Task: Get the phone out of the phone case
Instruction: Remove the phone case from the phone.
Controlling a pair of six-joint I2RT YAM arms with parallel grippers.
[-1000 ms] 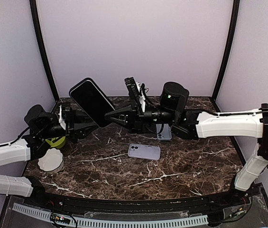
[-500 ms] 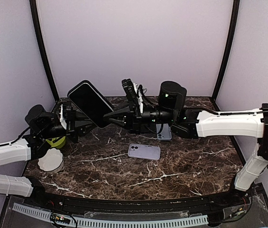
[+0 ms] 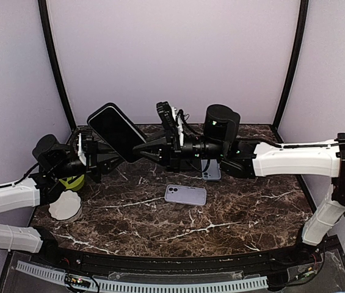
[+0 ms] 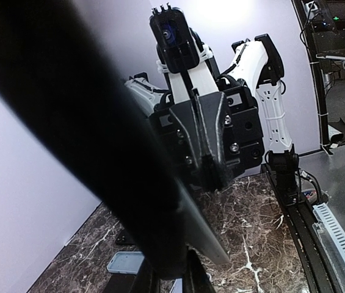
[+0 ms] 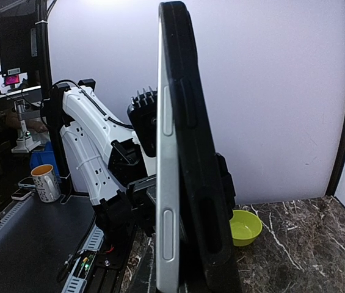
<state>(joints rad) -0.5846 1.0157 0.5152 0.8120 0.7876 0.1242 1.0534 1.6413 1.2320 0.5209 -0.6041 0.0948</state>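
Green bowl [image 5: 245,229], white object [image 3: 65,206], marble table [image 3: 233,213]

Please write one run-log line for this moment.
left gripper: shut on phone | right gripper: shut on phone | phone case: not yet off, aloft

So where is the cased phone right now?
Top view: the cased phone is up in the air, left of centre above the table, clamped between the left tool and right tool.

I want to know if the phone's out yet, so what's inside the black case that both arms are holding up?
The phone sits in the case; its silvery edge with side buttons shows. Its back is covered by the case.
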